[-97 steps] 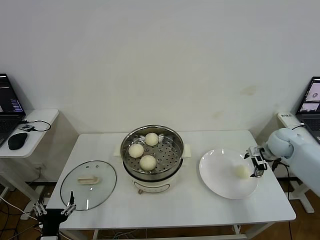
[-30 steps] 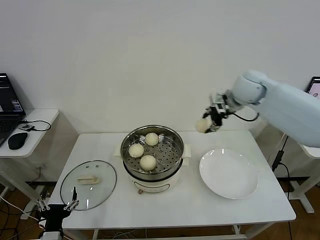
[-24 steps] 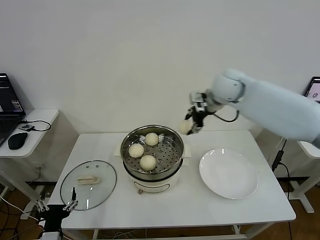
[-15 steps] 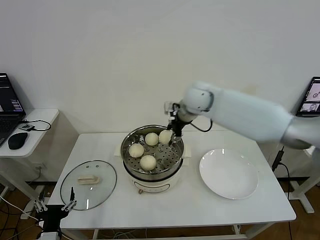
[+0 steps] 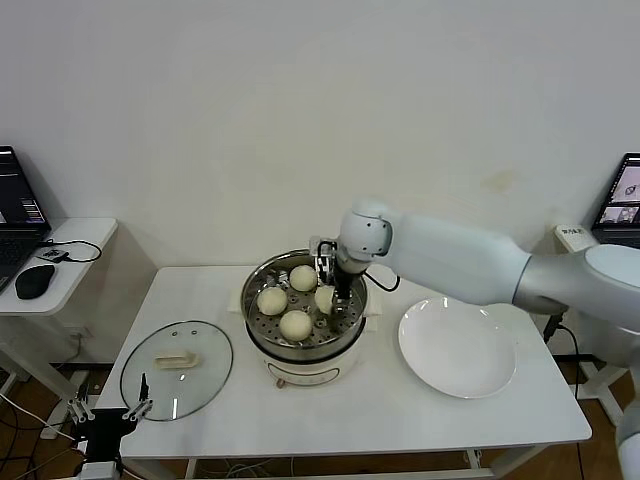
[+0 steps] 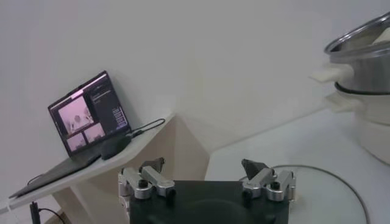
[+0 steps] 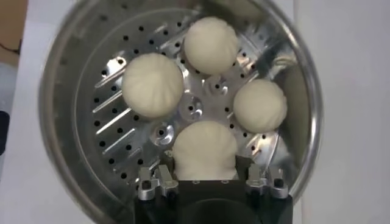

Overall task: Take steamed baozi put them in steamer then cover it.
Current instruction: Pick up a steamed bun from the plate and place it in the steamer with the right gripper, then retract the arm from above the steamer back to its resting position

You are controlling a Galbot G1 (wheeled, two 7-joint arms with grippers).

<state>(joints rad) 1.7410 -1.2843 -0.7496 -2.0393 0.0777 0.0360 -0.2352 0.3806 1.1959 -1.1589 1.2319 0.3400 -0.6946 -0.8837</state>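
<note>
The steamer (image 5: 300, 372) stands mid-table. Three baozi lie on its perforated tray (image 7: 116, 131): one near the left side (image 5: 272, 300), one at the back (image 5: 303, 278), one at the front (image 5: 296, 324). My right gripper (image 5: 332, 292) reaches down inside the pot and is shut on the fourth baozi (image 7: 204, 151), low at the tray's right side (image 5: 324, 298). The glass cover (image 5: 177, 385) lies flat on the table left of the steamer. My left gripper (image 5: 108, 414) is open and parked in the air at the table's front left corner, by the cover's rim (image 6: 323, 176).
An empty white plate (image 5: 458, 347) lies right of the steamer. A side table (image 5: 70, 262) with a laptop and a mouse (image 5: 35, 281) stands at far left. Another laptop (image 5: 622, 198) is at far right. The wall is close behind the table.
My right gripper lifted the last baozi off the plate, carried it up and left over the table, and lowered it into the steamer. The plate is now empty. The left arm stayed parked.
</note>
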